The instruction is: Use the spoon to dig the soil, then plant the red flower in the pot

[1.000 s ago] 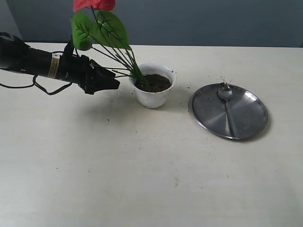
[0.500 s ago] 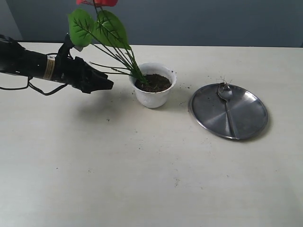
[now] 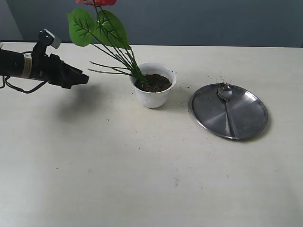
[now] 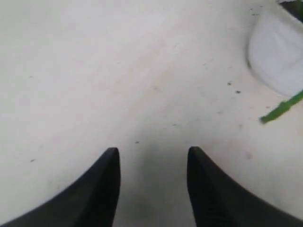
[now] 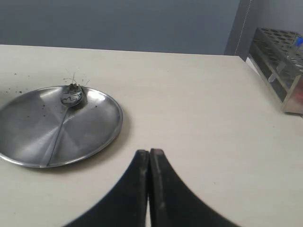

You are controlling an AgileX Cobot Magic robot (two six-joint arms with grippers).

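The red flower (image 3: 97, 2) stands in the white pot (image 3: 154, 97), its green stems (image 3: 124, 60) leaning left out of the dark soil (image 3: 154, 83). A stem tip (image 4: 281, 109) and the blurred pot (image 4: 277, 56) show in the left wrist view. My left gripper (image 3: 81, 79) hovers left of the pot, apart from the stems, open and empty (image 4: 152, 152). The spoon (image 3: 227, 100) lies on the steel plate (image 3: 248, 116), bits of soil on its head (image 5: 72, 97). My right gripper (image 5: 149, 153) is shut on nothing, near the plate (image 5: 94, 127); the exterior view does not show it.
Soil crumbs are scattered on the white table (image 3: 142, 165) around the pot and plate. A rack of tubes (image 5: 281, 66) stands at the table's right edge in the right wrist view. A dark wall runs behind the table.
My left gripper has drawn back leftward, away from the pot and stems. The flower stays leaning in the pot. The right arm has not moved.
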